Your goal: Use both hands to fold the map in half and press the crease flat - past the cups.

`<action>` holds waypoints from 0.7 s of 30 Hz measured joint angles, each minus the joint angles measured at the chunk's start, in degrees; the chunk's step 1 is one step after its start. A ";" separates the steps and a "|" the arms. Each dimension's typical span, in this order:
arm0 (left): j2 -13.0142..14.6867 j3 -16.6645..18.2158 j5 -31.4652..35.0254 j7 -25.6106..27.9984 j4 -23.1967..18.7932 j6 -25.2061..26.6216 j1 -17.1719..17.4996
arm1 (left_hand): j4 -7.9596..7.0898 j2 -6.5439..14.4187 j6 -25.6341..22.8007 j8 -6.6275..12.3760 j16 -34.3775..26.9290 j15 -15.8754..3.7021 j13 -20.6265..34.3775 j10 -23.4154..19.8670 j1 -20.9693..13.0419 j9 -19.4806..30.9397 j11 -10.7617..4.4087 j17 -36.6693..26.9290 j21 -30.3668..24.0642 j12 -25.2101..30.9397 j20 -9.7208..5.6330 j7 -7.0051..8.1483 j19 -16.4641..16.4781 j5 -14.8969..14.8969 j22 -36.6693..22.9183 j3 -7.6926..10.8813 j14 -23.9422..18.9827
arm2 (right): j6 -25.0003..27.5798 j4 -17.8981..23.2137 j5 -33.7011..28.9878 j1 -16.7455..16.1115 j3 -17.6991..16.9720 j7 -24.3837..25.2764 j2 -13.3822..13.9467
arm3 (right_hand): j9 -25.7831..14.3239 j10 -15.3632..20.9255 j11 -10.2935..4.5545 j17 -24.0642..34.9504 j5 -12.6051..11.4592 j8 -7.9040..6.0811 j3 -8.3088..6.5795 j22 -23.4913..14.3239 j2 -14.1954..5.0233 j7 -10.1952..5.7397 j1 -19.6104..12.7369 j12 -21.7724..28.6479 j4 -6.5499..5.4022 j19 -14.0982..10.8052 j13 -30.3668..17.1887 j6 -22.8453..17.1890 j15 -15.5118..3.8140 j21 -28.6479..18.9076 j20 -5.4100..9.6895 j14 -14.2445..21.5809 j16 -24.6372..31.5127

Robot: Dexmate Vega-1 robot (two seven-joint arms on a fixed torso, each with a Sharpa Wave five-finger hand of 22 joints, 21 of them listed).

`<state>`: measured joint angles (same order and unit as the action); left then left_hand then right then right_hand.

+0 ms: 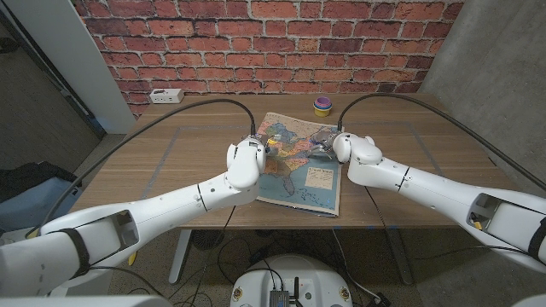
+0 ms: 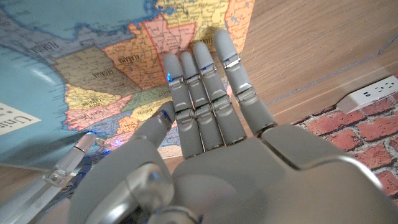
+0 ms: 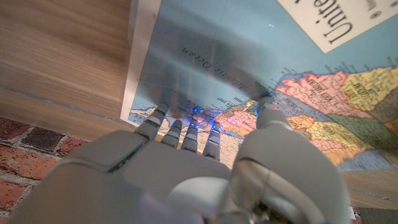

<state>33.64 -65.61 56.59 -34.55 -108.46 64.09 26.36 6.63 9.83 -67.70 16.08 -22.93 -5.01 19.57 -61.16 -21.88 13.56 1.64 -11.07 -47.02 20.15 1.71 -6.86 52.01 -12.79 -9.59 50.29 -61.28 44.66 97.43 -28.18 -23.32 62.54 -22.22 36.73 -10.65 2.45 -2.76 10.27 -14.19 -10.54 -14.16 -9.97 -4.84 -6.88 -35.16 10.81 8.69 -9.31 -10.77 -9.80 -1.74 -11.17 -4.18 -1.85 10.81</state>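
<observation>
While the colourful paper map point(image 1: 299, 166) lies folded at frame centre on the wooden table point(image 1: 401, 145), left hand point(image 1: 246, 162) presses straight, close-set fingers point(image 2: 205, 93) on it; right hand point(image 1: 351, 148) rests open fingers point(image 3: 186, 134) there. Readable: "ALABAMA", "GEORGIA". Stacked purple-and-yellow cups point(image 1: 322, 107) upper centre; white power strip point(image 1: 165, 95) upper left.
</observation>
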 measured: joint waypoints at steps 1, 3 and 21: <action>-0.14 -0.09 -0.82 -0.36 0.45 0.66 -0.18 | -0.07 0.00 -0.31 0.00 -0.38 0.02 0.03 -0.15 0.00 0.00 0.15 -0.01 0.00 0.00 0.02 0.08 -0.01 0.00 0.00 -0.07 -0.39 | -0.11 -0.39 0.02 0.22 0.09 -0.02 -0.17 | 0.00 0.00 0.00 0.00 0.00 0.00 0.00 0.00 0.00 0.00 0.00 0.00 0.00 0.00 0.00 0.00 0.00 0.13 0.00 0.00 0.00; -0.34 -0.33 -1.08 -0.48 1.17 0.82 -0.47 | -0.07 0.01 -0.48 0.02 -0.38 0.28 0.53 -0.31 0.01 0.05 0.29 -0.01 0.00 0.18 -0.18 0.10 0.19 0.00 0.00 -0.07 -0.68 | -0.37 -0.50 0.09 0.29 0.11 -0.08 -0.22 | 0.00 0.00 0.00 0.00 0.00 0.00 0.00 0.00 0.00 0.00 0.00 0.00 0.00 0.00 0.00 0.00 0.00 0.11 0.00 0.00 0.00; -0.91 -3.39 -10.53 2.20 5.64 2.41 -4.11 | -0.41 0.36 -0.97 -0.01 -0.35 0.32 2.37 -0.68 0.36 0.05 0.34 -0.53 1.09 0.55 0.21 0.27 -0.73 0.00 -0.01 -0.40 -0.59 | -1.36 -2.54 0.21 1.35 0.56 -0.36 -0.95 | 0.13 0.00 0.00 0.00 0.00 -0.07 0.00 -0.07 -0.31 0.00 -0.31 0.00 0.00 0.03 0.00 0.00 0.00 -0.13 -0.01 0.00 0.00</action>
<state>32.72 -69.00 46.06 -32.36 -102.82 66.49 22.25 6.22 10.19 -68.67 16.07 -23.29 -4.68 21.95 -61.84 -21.51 13.61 1.98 -11.60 -45.93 20.71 1.92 -6.59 51.28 -12.79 -9.60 49.89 -61.87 43.30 94.88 -27.96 -21.96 63.11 -22.58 35.78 -10.52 2.45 -2.76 10.27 -14.19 -10.61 -14.16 -10.04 -5.15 -6.88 -35.47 10.81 8.69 -9.29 -10.77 -9.80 -1.74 -11.30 -4.19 -1.85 10.81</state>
